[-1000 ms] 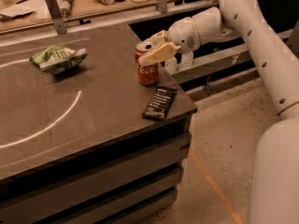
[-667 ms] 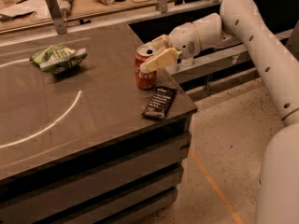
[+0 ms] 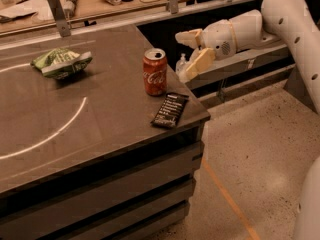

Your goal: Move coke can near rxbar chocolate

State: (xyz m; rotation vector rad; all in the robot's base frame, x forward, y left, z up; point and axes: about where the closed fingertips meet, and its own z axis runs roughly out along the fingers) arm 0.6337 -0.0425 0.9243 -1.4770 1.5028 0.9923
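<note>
Since the earlier frames, the end effector (image 3: 181, 55) has let go of the coke can (image 3: 155, 72) and drawn back past the edge of the surface (image 3: 100, 134), while the can has stayed where it was set. The can now stands upright, clear of the end effector, to its left in the camera view and slightly lower. The rxbar chocolate (image 3: 170, 110) lies flat below and just left of the end effector, by the corner. Its far end is just beside the can's base, so the goal appears met. The end effector's fingers (image 3: 200, 63) are spread wide with nothing between them, probably so the retreat does not clip or tip the can. A green-and-white snack bag (image 3: 61, 62) lies well beyond the can from the end effector and plays no part here.
</note>
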